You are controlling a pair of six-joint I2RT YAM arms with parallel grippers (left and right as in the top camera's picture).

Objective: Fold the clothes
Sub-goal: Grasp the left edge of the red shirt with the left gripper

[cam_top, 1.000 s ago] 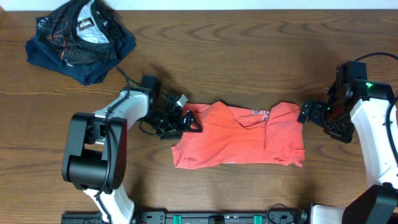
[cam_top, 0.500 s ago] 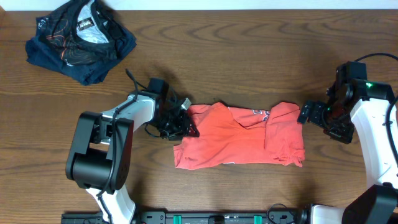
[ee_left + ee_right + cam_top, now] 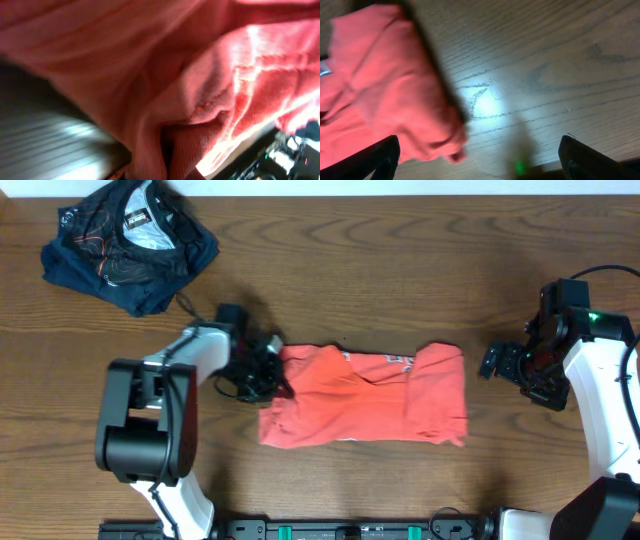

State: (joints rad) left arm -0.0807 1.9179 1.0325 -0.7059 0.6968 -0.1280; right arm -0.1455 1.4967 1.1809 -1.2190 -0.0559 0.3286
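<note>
The red T-shirt [image 3: 365, 405] lies bunched in the middle of the surface [image 3: 400, 270]. The left tool [image 3: 275, 375] pinches its left edge tight, pulling the shirt to the left. The right tool [image 3: 497, 363] hangs wide open near the other edge, not touching.

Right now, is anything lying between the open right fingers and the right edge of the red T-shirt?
Nothing visible. Only bare table separates the right gripper from the T-shirt. The dark garment lies far off at the back left corner, and the left gripper is shut on the shirt's left edge.
</note>
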